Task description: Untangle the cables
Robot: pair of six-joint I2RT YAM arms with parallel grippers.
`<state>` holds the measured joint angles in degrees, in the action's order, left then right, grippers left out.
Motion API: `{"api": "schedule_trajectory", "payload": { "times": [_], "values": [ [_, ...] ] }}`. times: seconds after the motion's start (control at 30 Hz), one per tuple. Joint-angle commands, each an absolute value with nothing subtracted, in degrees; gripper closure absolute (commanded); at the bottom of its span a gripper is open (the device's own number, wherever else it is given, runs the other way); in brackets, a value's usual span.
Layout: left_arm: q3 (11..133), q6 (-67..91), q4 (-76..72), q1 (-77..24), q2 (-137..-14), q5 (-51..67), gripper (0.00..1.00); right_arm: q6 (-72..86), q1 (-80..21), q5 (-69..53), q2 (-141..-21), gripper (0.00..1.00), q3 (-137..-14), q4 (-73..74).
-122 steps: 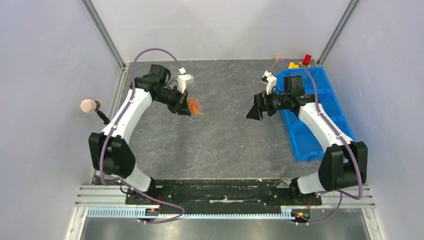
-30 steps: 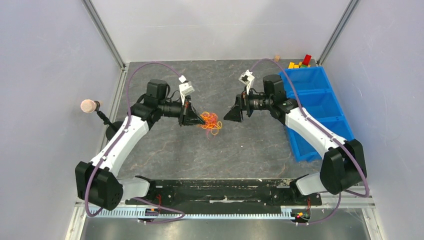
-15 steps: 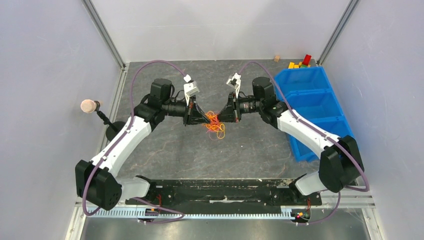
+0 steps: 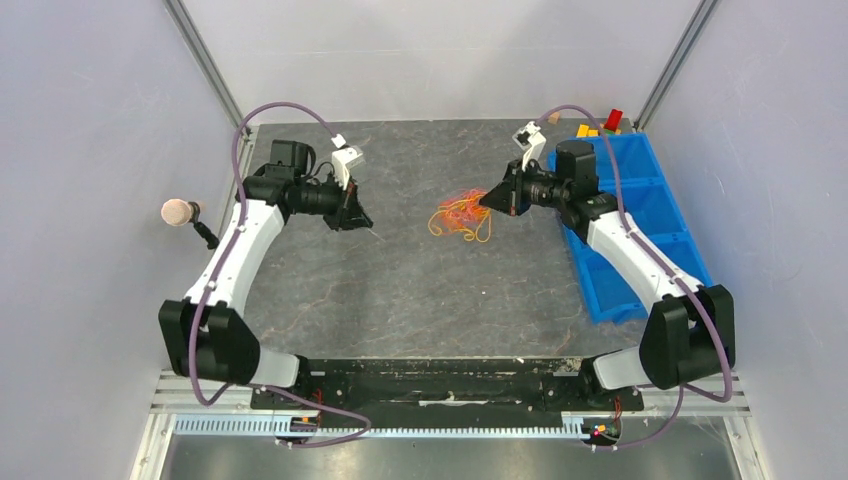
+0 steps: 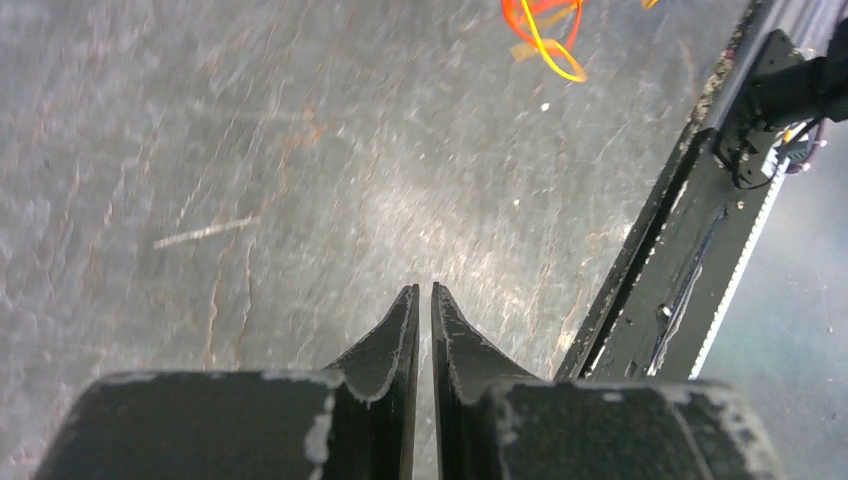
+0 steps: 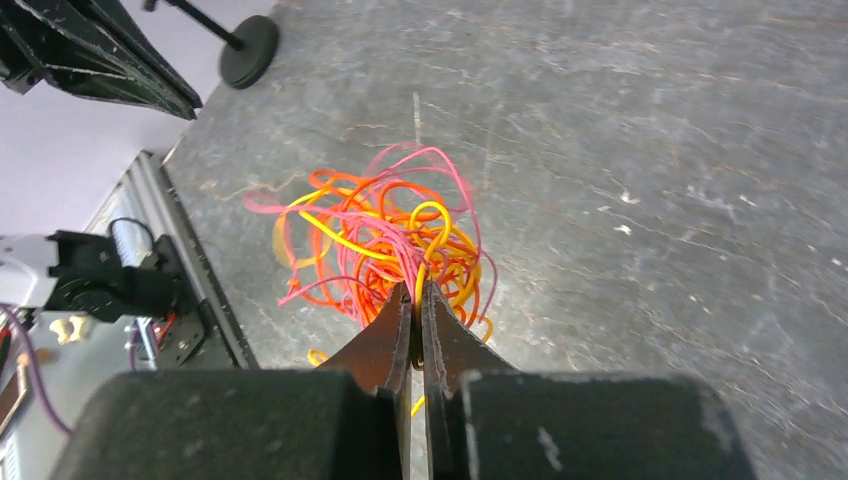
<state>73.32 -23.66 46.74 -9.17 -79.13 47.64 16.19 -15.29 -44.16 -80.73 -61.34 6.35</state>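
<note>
The cables (image 4: pixel 460 215) are a loose tangle of orange, pink-red and yellow loops, hanging at the tip of my right gripper (image 4: pixel 487 202) just right of the table's middle. In the right wrist view the right gripper (image 6: pixel 416 290) is shut on a few strands of the cables (image 6: pixel 380 235), and the rest of the bundle spreads out beyond its tips. My left gripper (image 4: pixel 362 222) stands well to the left of the bundle, apart from it. The left wrist view shows the left gripper (image 5: pixel 420 292) shut with nothing visible between its fingers, and one end of the cables (image 5: pixel 540 30) at the top edge.
A blue divided bin (image 4: pixel 625 225) stands along the right side, with small coloured blocks (image 4: pixel 600 125) behind it. A microphone on a stand (image 4: pixel 178 212) stands at the left edge, its round base (image 6: pixel 250 52) showing in the right wrist view. A black rail (image 5: pixel 690 260) runs along the near edge.
The two grippers met at the bundle in the middle, the right one shut on it, and they have since pulled apart. The bundle went right with the right gripper; the left gripper withdrew left without it.
</note>
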Motion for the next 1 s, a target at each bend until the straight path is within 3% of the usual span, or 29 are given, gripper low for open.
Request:
{"api": "schedule_trajectory", "payload": {
  "times": [0.0,0.03,0.07,0.1,0.17,0.2,0.37,0.47,0.67,0.7,0.8,0.97],
  "values": [
    [74.9,-24.7,50.4,-7.6,-80.7,44.2,0.93,15.1,-15.4,-38.1,-78.9,1.00,-64.2,6.4],
    [74.3,-24.0,49.1,-7.6,-80.3,44.4,0.95,15.8,-15.4,-38.8,-78.7,1.00,-64.1,5.6],
    [74.0,-24.2,48.6,-7.6,-79.8,47.2,0.88,16.9,-15.5,-40.4,-78.8,1.00,-64.1,4.3],
    [73.9,-25.1,48.6,-7.7,-79.0,50.3,0.74,18.4,-15.6,-42.0,-79.0,1.00,-64.0,3.2],
    [72.1,-19.8,42.0,-9.2,-76.7,53.0,0.34,20.2,-16.3,-44.5,-79.5,1.00,-64.0,1.0],
    [70.3,-15.8,37.3,-10.4,-75.2,52.5,0.21,20.7,-16.7,-45.0,-79.5,1.00,-63.8,0.5],
    [64.9,0.2,17.7,-19.5,-71.1,39.7,0.20,21.2,-20.5,-43.6,-79.4,1.00,-63.9,0.4],
    [64.7,5.6,15.7,-25.2,-75.1,34.0,0.19,25.4,-21.6,-45.7,-79.1,1.00,-62.8,-4.8],
    [62.9,13.0,12.7,-26.6,-81.7,31.9,0.18,28.4,-21.6,-48.4,-78.5,1.00,-62.6,-7.1],
    [62.9,12.0,13.3,-26.4,-82.1,31.2,0.29,28.5,-21.6,-49.0,-78.5,1.00,-62.2,-7.2],
    [62.7,10.2,17.1,-23.2,-82.2,33.9,0.97,26.9,-20.0,-47.9,-78.5,1.00,-61.1,-4.8],
    [59.6,1.4,27.7,-15.1,-81.2,32.8,0.98,16.4,-15.2,-34.6,-80.3,1.00,-62.6,9.4]
  ]
}}
